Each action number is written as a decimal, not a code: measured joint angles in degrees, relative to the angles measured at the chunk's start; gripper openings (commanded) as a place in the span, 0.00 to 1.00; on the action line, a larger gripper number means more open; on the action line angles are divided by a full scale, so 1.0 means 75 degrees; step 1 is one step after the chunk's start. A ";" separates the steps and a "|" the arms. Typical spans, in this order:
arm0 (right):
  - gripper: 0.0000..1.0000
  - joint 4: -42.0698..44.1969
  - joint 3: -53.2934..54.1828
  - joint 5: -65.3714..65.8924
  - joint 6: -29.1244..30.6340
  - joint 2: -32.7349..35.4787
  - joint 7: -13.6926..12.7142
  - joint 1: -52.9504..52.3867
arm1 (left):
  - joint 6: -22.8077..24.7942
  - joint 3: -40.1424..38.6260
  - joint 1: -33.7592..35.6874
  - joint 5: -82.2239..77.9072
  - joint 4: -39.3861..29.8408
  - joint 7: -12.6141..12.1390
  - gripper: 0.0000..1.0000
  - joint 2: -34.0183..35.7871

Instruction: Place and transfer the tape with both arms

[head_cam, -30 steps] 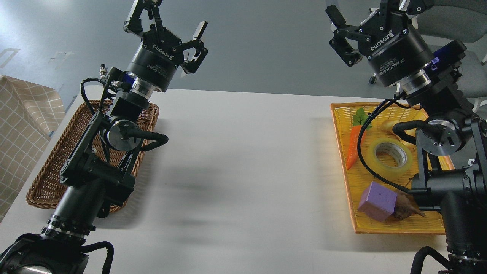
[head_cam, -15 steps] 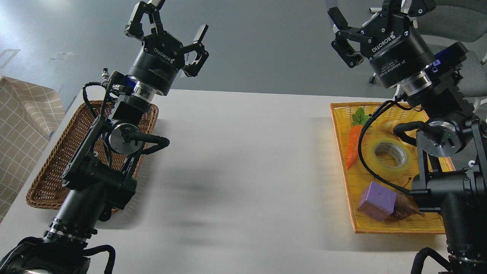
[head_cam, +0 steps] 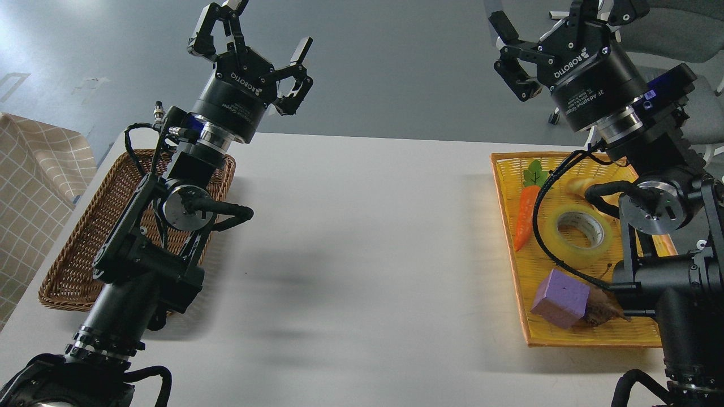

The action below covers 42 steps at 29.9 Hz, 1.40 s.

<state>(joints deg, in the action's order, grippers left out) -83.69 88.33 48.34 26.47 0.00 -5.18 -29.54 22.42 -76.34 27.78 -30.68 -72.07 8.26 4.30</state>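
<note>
1. The bench (head_cam: 362, 254) carries a wicker basket (head_cam: 73, 249) at its left edge and a tray (head_cam: 565, 333) at its right edge, well apart.
2. In the tray, the tape (head_cam: 578, 234) lies flat near the middle.
3. A carrot (head_cam: 525, 217) lies just left of the tape.
4. A block (head_cam: 560, 297) sits nearer the robot than the tape, touching a shell-like thing (head_cam: 602, 311) on its right.

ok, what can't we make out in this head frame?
- Right end effector: one finger cut off by the top edge.
- Pale item behind the tape: half hidden by cable and arm.
- Yellow tray: right side behind the arm.
- Wicker basket: contents blocked by the left arm.
</note>
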 measured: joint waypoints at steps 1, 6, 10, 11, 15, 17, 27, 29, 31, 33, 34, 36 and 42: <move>1.00 0.0000 -0.0002 0.0000 -0.0001 0.0000 0.0000 0.0003 | 0.0000 0.0003 0.0000 0.0000 0.0000 0.0000 0.98 0.0001; 1.00 0.0013 -0.0011 0.0000 -0.0002 0.0000 0.0000 0.0011 | 0.0000 0.0007 -0.0001 -0.0009 0.0000 0.0000 0.98 0.0012; 1.00 0.0034 -0.0032 0.0000 -0.0002 0.0000 0.0000 0.0013 | 0.0000 0.0007 -0.0001 -0.0010 0.0000 0.0000 0.98 0.0013; 1.00 0.0036 -0.0034 0.0000 -0.0002 0.0000 0.0000 0.0013 | 0.0000 0.0007 -0.0001 -0.0010 0.0000 0.0000 0.98 0.0013; 1.00 0.0038 -0.0035 0.0000 -0.0002 0.0000 0.0000 0.0013 | 0.0000 0.0007 -0.0001 -0.0010 0.0000 0.0000 0.98 0.0013; 1.00 0.0036 -0.0031 0.0000 -0.0002 0.0000 0.0000 0.0013 | 0.0000 0.0004 -0.0001 -0.0011 -0.0001 0.0000 0.98 0.0013; 1.00 -0.0046 0.0000 0.0000 -0.0149 0.0000 0.0000 0.0010 | 0.0000 -0.0031 -0.0001 -0.0011 -0.0059 0.0000 0.98 0.0011; 1.00 -0.0067 0.0000 0.0000 -0.0146 0.0000 -0.0001 0.0003 | 0.0000 -0.0038 -0.0001 -0.0011 -0.0077 0.0001 0.98 0.0011; 1.00 -0.0069 0.0000 0.0000 -0.0130 0.0000 -0.0007 -0.0020 | 0.0000 -0.0040 -0.0001 -0.0011 -0.0080 0.0001 0.98 0.0011; 1.00 -0.0069 0.0000 0.0000 -0.0088 0.0000 -0.0010 -0.0047 | 0.0000 -0.0040 -0.0001 -0.0011 -0.0081 0.0001 0.98 0.0012; 1.00 -0.0069 0.0000 0.0000 -0.0058 0.0000 -0.0011 -0.0059 | 0.0000 -0.0040 -0.0001 -0.0011 -0.0081 0.0001 0.98 0.0012; 1.00 -0.0069 0.0000 0.0000 -0.0027 0.0000 -0.0012 -0.0090 | 0.0000 -0.0040 -0.0001 -0.0011 -0.0082 0.0001 0.98 0.0012; 1.00 -0.0047 -0.0010 0.0000 -0.0014 0.0000 -0.0012 -0.0117 | -0.0010 -0.0040 -0.0001 -0.0011 -0.0082 0.0001 0.98 0.0005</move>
<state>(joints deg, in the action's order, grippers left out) -84.05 88.26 48.34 26.36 0.00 -5.28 -30.42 22.34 -76.64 27.78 -30.76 -72.68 8.26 4.34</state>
